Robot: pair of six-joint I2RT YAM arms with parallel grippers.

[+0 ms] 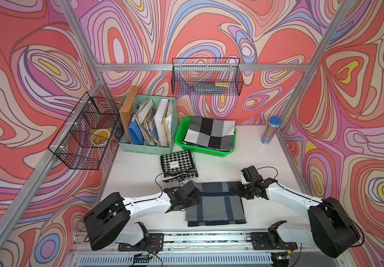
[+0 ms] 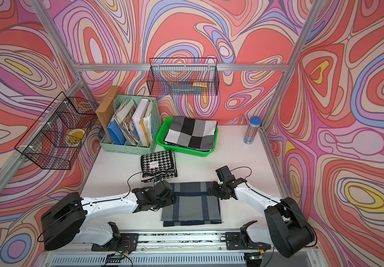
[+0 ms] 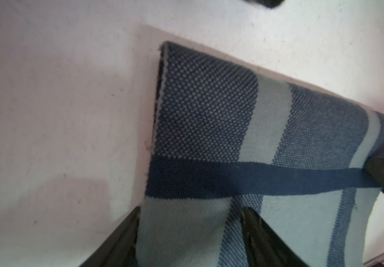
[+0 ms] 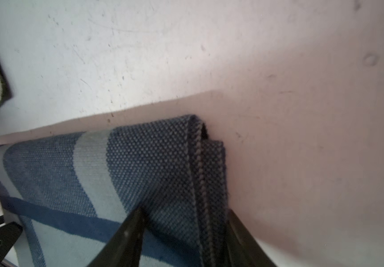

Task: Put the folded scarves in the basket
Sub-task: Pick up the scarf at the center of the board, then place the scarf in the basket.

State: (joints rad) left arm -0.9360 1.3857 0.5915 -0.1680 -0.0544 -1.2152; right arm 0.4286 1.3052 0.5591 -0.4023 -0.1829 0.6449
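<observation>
A folded grey scarf with navy stripes (image 1: 216, 203) (image 2: 191, 203) lies on the white table near its front edge. My left gripper (image 1: 196, 196) (image 2: 173, 196) is at its left edge and my right gripper (image 1: 232, 189) (image 2: 210, 189) at its right edge. In the left wrist view the scarf (image 3: 209, 127) fills the gap of the left gripper (image 3: 191, 210). In the right wrist view the scarf's layered edge (image 4: 140, 166) is between the open fingers of the right gripper (image 4: 185, 210). The bright green basket (image 1: 181, 129) (image 2: 163, 129) stands behind, holding a black, white and grey checked cloth (image 1: 210, 134).
A folded houndstooth scarf (image 1: 178, 165) (image 2: 158, 165) lies between the basket and the left gripper. A mint file organiser (image 1: 147, 124) stands left of the basket. Black wire baskets (image 1: 84, 134) (image 1: 206, 78) hang on the walls. A blue-capped tube (image 1: 270, 130) stands at the back right.
</observation>
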